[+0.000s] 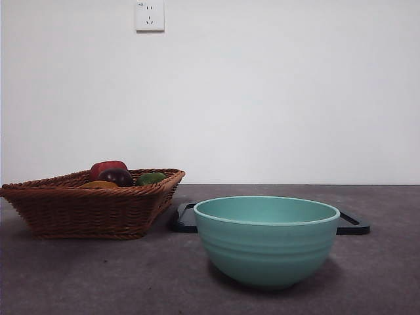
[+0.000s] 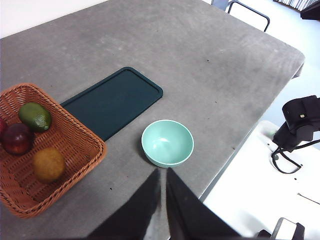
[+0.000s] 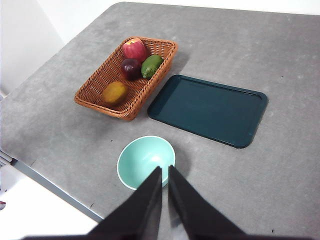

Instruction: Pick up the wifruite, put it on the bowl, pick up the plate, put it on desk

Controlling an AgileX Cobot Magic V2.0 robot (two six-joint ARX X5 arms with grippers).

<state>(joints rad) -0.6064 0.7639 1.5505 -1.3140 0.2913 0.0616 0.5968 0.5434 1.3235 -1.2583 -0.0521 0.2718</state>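
In the front view, the wicker basket (image 1: 92, 203) is seen at the left of the frame with the wifruite (image 1: 98, 185) only just showing above its rim beside a dark red-purple fruit (image 1: 116, 176) and a green fruit (image 1: 151, 178); the empty bowl (image 1: 266, 239) stands lower centre on the table (image 1: 79, 275), a dark tray (image 1: 184, 218) lying behind it, and no arm is seen. In the left wrist view, the wifruite (image 2: 48, 164) is found at the lower left, inside the basket's near corner and apart from the other fruits, while the left hand (image 2: 163, 175) is held high above the table with its jaws pressed nearly together, nothing held or touched. In the right wrist view, the wifruite (image 3: 114, 92) lies left of centre in the basket and the bowl (image 3: 145, 161) sits just beyond the right hand (image 3: 164, 172), whose jaws are likewise nearly closed and empty. The pick-up is judged not yet begun; it would be done well by spreading the jaws before descent and lowering straight over the wifruite, clear of the basket wall and neighbouring fruit.
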